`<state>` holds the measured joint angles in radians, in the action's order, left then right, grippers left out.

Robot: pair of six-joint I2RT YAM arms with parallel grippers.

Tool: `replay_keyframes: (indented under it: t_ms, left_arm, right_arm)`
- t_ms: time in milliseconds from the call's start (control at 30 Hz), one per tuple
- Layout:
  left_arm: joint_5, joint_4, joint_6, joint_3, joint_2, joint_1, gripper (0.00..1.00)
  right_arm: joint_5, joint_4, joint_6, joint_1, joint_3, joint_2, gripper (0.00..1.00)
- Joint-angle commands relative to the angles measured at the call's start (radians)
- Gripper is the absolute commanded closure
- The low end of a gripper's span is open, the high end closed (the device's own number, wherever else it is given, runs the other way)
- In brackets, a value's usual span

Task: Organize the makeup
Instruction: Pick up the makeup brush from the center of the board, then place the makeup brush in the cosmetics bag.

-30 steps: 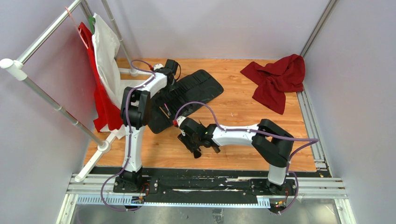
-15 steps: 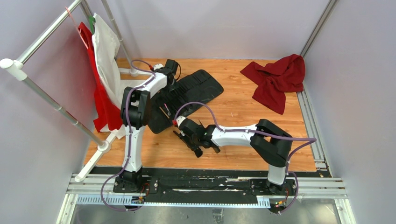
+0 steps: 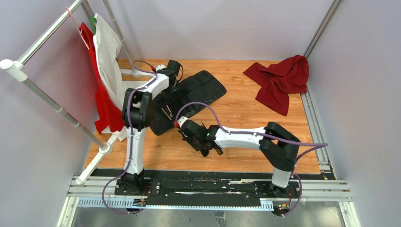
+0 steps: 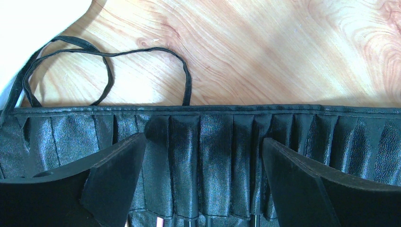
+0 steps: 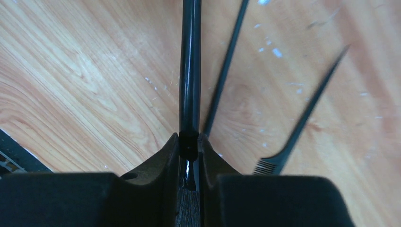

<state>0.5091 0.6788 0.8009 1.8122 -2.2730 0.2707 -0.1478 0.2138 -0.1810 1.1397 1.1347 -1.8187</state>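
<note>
My right gripper (image 5: 190, 142) is shut on a black-handled makeup brush (image 5: 190, 71). Its handle points away from me over the wooden table and its bristles lie between the fingers. Beside it lie a thinner black handle (image 5: 226, 66) and a thin black comb (image 5: 302, 118). In the top view the right gripper (image 3: 185, 132) sits near the front end of the black roll-up case (image 3: 198, 87). A pink-handled brush (image 3: 168, 111) rests in the case there. My left gripper (image 4: 203, 179) hangs open over the case's pockets (image 4: 213, 156), holding nothing.
The case's thin black strap (image 4: 108, 52) loops over the wood. A crumpled red cloth (image 3: 281, 80) lies at the back right. A clothes rack (image 3: 47, 99) with a white garment (image 3: 106, 52) and a red one stands along the left side, next to the left arm.
The right gripper has closed on the black brush and shifted slightly up and left, towards the case. The left arm has not moved.
</note>
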Motion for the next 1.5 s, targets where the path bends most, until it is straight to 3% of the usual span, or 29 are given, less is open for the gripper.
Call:
replay_keyframes:
  t_ms: [0,167,333,733,1467]
  left_arm:
    - [0.001,0.085,-0.017,-0.012,-0.051,0.007,0.02]
    - [0.000,0.085,-0.016,-0.012,-0.051,0.007,0.02]
    - [0.000,0.086,-0.014,-0.012,-0.051,0.007,0.02]
    - [-0.002,0.087,-0.017,-0.010,-0.052,0.005,0.02]
    - [-0.003,0.087,-0.017,-0.010,-0.052,0.005,0.02]
  right_arm:
    - [-0.126,0.112,0.087,0.007,0.102,0.102,0.99]
    - [-0.185,0.213,0.160,-0.075,0.206,0.139,0.99]
    - [-0.125,0.264,0.200,-0.218,0.317,0.124,0.99]
    - [0.052,0.356,0.235,-0.447,0.600,-0.099,0.99]
    - [0.246,0.568,0.235,-0.506,0.936,-0.436,0.99]
